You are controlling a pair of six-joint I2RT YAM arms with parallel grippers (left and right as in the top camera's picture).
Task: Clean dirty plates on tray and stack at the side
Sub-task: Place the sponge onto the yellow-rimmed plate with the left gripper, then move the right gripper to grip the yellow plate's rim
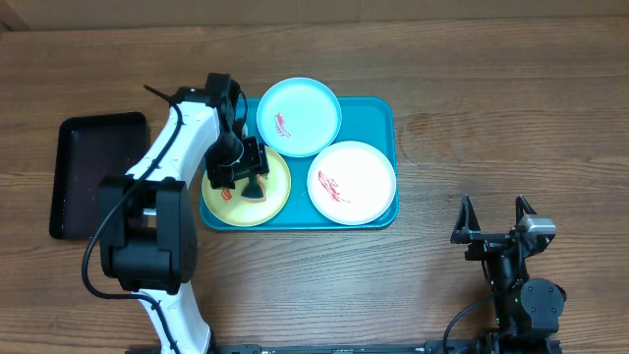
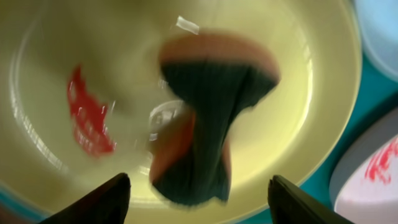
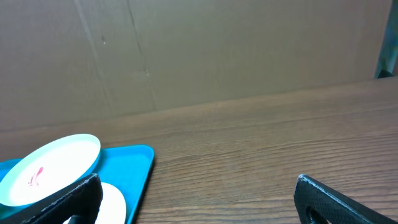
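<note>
The turquoise tray [image 1: 378, 113] holds three plates. The light blue plate [image 1: 300, 116] is at the back, the white plate [image 1: 352, 182] at the right, the yellow-green plate [image 1: 278, 192] at the front left. Each has a red smear. My left gripper [image 1: 241, 175] hovers low over the yellow-green plate [image 2: 311, 93]. In the left wrist view the left gripper [image 2: 199, 190] is open, with its fingers wide apart. A dark green and orange sponge [image 2: 211, 112] lies on the plate between them, beside the red smear [image 2: 87, 115]. My right gripper [image 1: 491, 224] is open and empty.
A narrow black tray [image 1: 93, 172] lies left of the turquoise tray. The right wrist view shows the tray's corner [image 3: 134, 165], the light blue plate [image 3: 56, 165] and bare wooden table. A brown cardboard wall stands behind the table.
</note>
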